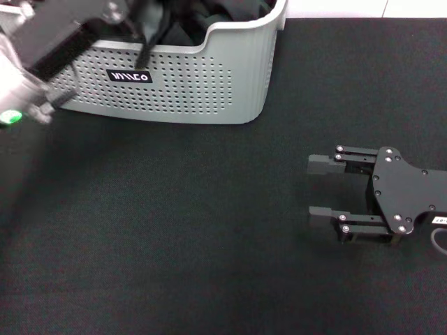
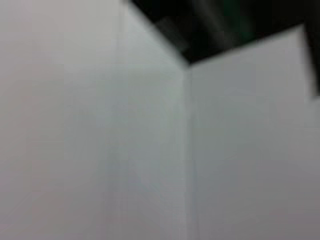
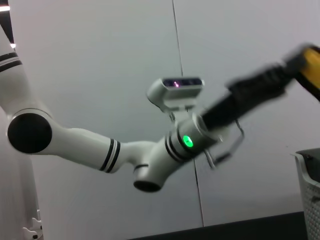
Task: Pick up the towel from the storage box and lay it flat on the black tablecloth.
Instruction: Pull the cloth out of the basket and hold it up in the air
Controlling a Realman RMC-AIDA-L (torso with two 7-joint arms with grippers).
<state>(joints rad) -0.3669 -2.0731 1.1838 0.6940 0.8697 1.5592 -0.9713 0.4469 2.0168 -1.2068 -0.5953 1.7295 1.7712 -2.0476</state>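
Observation:
The light grey storage box (image 1: 209,84) stands at the back of the black tablecloth (image 1: 174,230). My left arm (image 1: 63,42) reaches over the box's near rim from the left. In the right wrist view my left gripper (image 3: 295,67) is raised well above the box rim (image 3: 307,190), with a yellow-orange piece of the towel (image 3: 312,67) at its tip. The rest of the towel is out of view. My right gripper (image 1: 318,188) is open and empty above the tablecloth at the right.
Dark folded cloths (image 1: 230,10) lie inside the box. A black logo label (image 1: 130,76) is on its front wall. The left wrist view shows mostly a pale wall (image 2: 150,150).

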